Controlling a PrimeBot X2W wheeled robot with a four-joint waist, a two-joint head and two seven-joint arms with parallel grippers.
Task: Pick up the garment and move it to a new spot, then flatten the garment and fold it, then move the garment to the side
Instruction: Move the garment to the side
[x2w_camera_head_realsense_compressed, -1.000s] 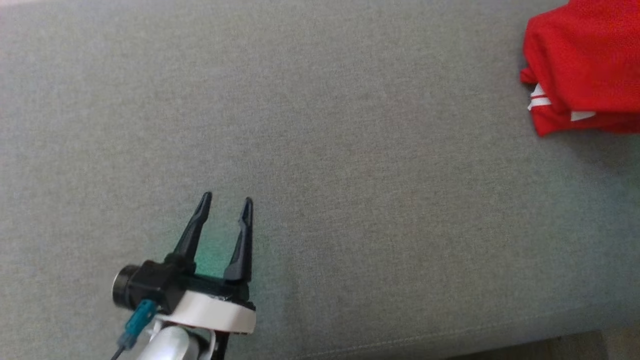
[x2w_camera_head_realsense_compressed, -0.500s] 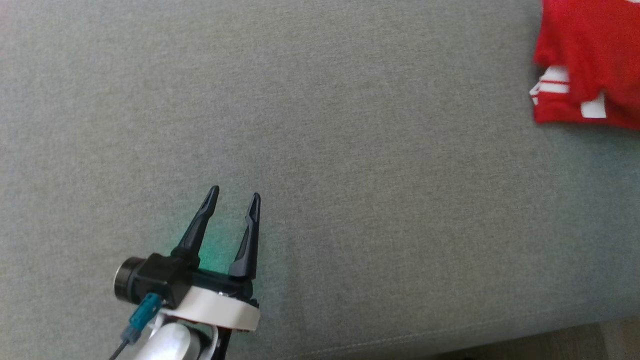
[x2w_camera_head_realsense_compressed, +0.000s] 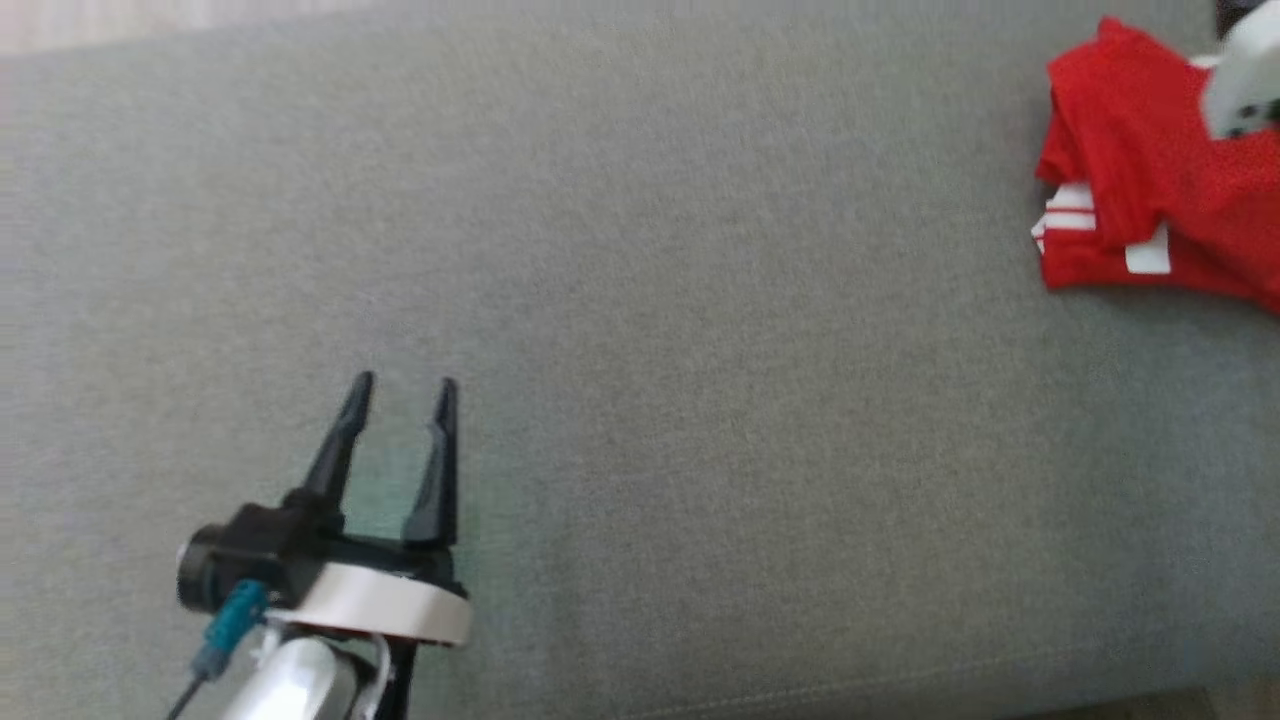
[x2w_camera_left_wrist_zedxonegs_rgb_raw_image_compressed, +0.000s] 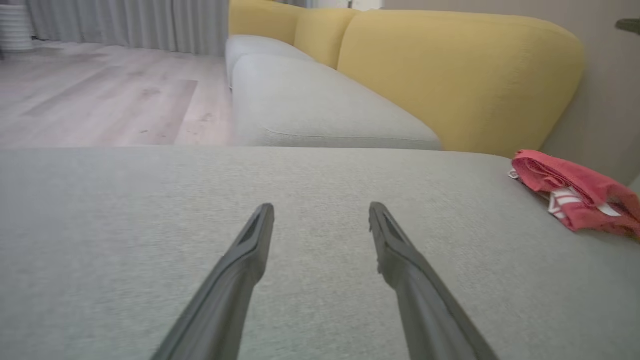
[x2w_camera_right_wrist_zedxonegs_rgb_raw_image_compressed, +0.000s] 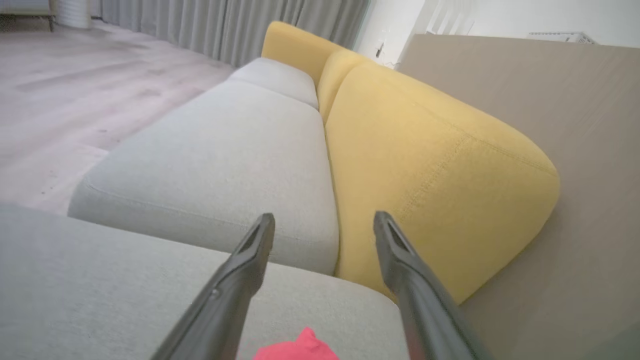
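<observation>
We see our left claw at the lower left of the head view, over the wide grey fabric sofa seat. Its two dark fingers are spread wide with nothing between them. The red fabric garment with white stripes lies in a folded bundle at the far right of that seat, well apart from the left claw. A pale part of our right arm shows over the garment's upper right corner. In the right wrist view our right claw is likewise spread wide and holds nothing. A small peak of red cloth shows at the bottom edge between the fingers, and we cannot tell whether it touches them. Beyond the tips are a second grey seat cushion and a rounded yellow back cushion, with pale wood floor and grey curtains behind.
</observation>
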